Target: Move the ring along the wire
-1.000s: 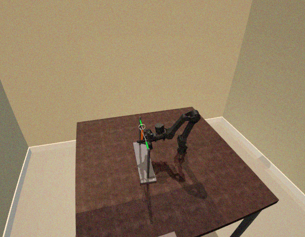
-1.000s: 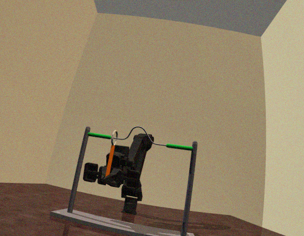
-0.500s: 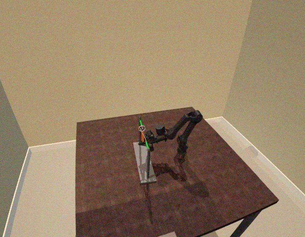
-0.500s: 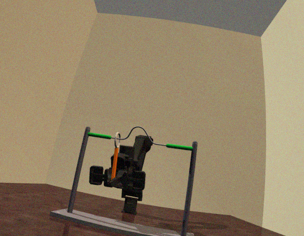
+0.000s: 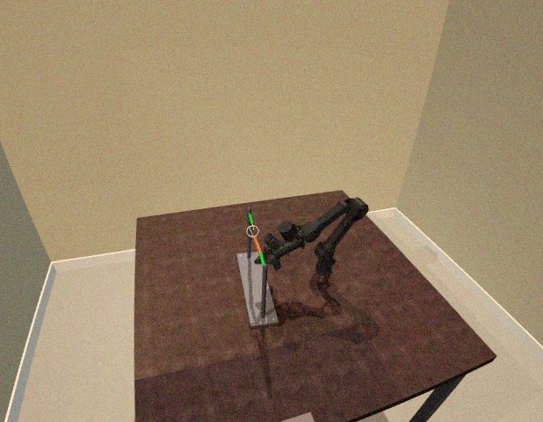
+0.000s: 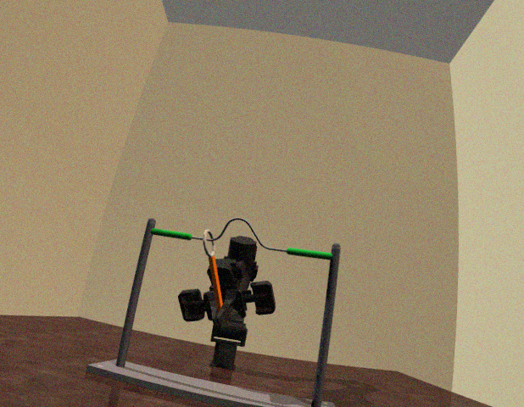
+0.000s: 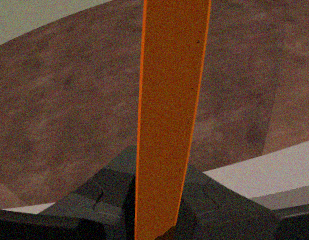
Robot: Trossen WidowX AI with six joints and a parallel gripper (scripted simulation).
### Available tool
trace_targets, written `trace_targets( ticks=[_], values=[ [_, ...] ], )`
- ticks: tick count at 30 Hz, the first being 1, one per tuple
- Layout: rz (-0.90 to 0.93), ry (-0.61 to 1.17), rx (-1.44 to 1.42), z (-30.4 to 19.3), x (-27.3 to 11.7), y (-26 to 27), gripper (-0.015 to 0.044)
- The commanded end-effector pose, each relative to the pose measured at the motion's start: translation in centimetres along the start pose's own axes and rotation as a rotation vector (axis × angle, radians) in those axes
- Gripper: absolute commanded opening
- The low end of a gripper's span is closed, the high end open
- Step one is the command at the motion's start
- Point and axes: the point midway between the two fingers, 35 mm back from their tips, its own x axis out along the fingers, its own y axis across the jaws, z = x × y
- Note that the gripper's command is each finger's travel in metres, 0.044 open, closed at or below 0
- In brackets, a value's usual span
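The white ring (image 5: 252,230) (image 6: 205,242) sits around the thin grey wire (image 6: 238,219), just past the left green part (image 6: 170,234) (image 5: 249,214) and at the foot of the wire's hump. I cannot tell whether the ring touches the wire. Its orange handle (image 5: 257,245) (image 6: 215,280) (image 7: 170,94) slants down from the ring. My gripper (image 5: 268,257) (image 6: 220,309) is shut on the lower end of the handle. The right green part (image 6: 309,253) (image 5: 262,258) lies by the other post (image 6: 326,324).
Two dark posts, the left post (image 6: 135,293) among them, stand on a grey base plate (image 5: 263,320) (image 6: 175,381) (image 7: 274,174) on the brown table (image 5: 194,272). My arm reaches in from behind the wire frame.
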Motion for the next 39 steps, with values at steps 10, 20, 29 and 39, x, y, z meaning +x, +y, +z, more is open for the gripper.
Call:
trace_targets(
  ticks=[10,20,29,39],
  values=[
    [0.03,0.189,0.352,1.2,-3.1,5.9,-0.015],
    [0.109,0.386,0.565,3.1,-5.7,9.0,-0.015],
    [0.179,0.488,0.708,5.2,-7.2,10.9,-0.015],
    [0.178,0.483,0.706,5.9,-7.2,11.6,-0.015]
  ],
)
